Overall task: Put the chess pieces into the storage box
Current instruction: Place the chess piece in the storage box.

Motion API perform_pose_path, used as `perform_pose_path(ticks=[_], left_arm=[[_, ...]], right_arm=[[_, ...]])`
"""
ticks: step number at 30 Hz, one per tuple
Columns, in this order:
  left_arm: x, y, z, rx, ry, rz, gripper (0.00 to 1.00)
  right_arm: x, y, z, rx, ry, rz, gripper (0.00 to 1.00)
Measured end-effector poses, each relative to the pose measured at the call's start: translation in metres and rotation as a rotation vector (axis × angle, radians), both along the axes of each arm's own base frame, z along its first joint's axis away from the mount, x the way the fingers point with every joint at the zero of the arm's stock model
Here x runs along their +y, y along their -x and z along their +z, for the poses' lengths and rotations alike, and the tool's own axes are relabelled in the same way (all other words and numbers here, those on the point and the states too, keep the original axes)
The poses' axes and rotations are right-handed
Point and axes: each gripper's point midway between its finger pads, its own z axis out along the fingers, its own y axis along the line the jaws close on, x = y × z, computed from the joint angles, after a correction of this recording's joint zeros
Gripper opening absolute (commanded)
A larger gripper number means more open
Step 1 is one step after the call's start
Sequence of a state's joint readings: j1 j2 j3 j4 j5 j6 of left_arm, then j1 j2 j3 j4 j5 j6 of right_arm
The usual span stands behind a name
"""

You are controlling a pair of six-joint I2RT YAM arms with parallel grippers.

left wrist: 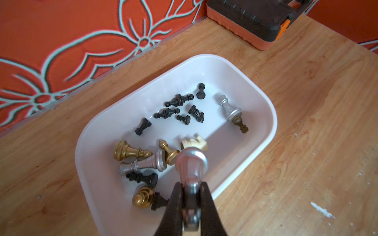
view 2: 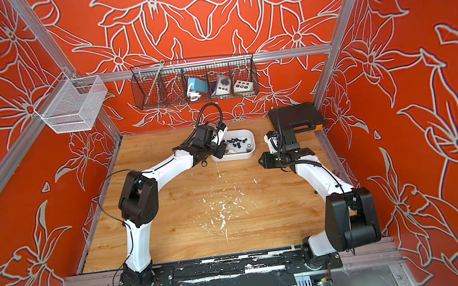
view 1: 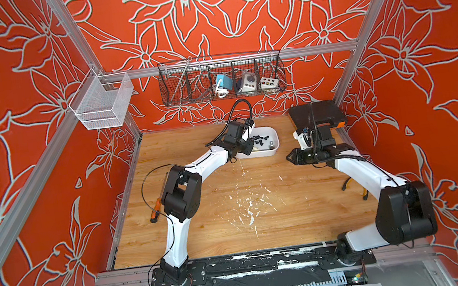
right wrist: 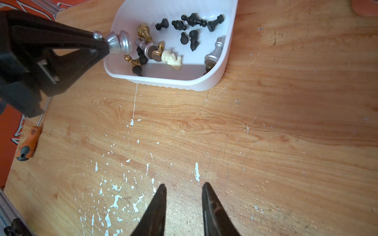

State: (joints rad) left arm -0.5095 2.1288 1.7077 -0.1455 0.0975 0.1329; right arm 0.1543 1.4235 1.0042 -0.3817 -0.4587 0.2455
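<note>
The left gripper (left wrist: 191,185) is clamped tight on the narrow neck of a large silver chess piece (left wrist: 191,163), holding it base-outward over the left end of the white storage box (left wrist: 273,114). On the box floor below lie the other chess pieces (left wrist: 178,100), most tipped on their sides. The small black ones lie toward the far end; gold, silver and one cream piece lie nearer the gripper. The box sits on the wooden table (right wrist: 266,143) near the back wall, with a black case (left wrist: 255,24) in the corner beyond. The right gripper (right wrist: 184,190) hangs partly open and empty over white-flecked wood, well apart from the box. An orange-handled screwdriver (right wrist: 30,141) lies by the table's left edge.
</note>
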Motion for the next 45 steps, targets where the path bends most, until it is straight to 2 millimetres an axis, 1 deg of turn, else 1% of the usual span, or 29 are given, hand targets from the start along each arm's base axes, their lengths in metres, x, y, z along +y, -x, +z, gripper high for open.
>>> perform_pose_path(ticks=[3,7,13,25,29,32,35,38,41,45], left_arm=[[0.0,-0.006,-0.006,0.007,0.0,0.007,0.09],[0.001,-0.008,-0.01,0.016,0.005,0.016,0.21],[0.002,-0.009,-0.01,0.021,0.012,0.025,0.28],[0.003,-0.01,-0.009,0.007,0.021,0.027,0.29],[0.008,-0.003,-0.011,0.011,0.022,0.032,0.29],[0.015,0.004,-0.004,0.001,0.034,0.04,0.29],[0.025,0.011,0.009,-0.019,0.056,0.054,0.29],[0.042,0.02,0.023,-0.047,0.083,0.078,0.29],[0.068,0.033,0.035,-0.077,0.109,0.118,0.29],[0.109,0.05,0.048,-0.121,0.131,0.191,0.3]], right_arm=[[-0.001,0.004,-0.002,0.008,0.002,-0.001,0.32],[-0.004,0.007,-0.004,0.017,0.003,-0.007,0.32],[-0.005,0.007,-0.004,0.017,0.003,-0.011,0.32],[-0.005,0.007,-0.004,0.019,0.004,-0.012,0.32],[-0.005,0.008,-0.005,0.023,0.005,-0.011,0.33],[-0.006,0.008,-0.005,0.025,0.005,-0.012,0.33],[-0.006,0.008,-0.006,0.027,0.009,-0.014,0.33],[-0.008,0.009,-0.007,0.03,0.019,-0.017,0.33],[-0.011,0.008,-0.007,0.026,0.029,-0.025,0.33],[-0.018,0.005,-0.007,0.019,0.045,-0.046,0.33]])
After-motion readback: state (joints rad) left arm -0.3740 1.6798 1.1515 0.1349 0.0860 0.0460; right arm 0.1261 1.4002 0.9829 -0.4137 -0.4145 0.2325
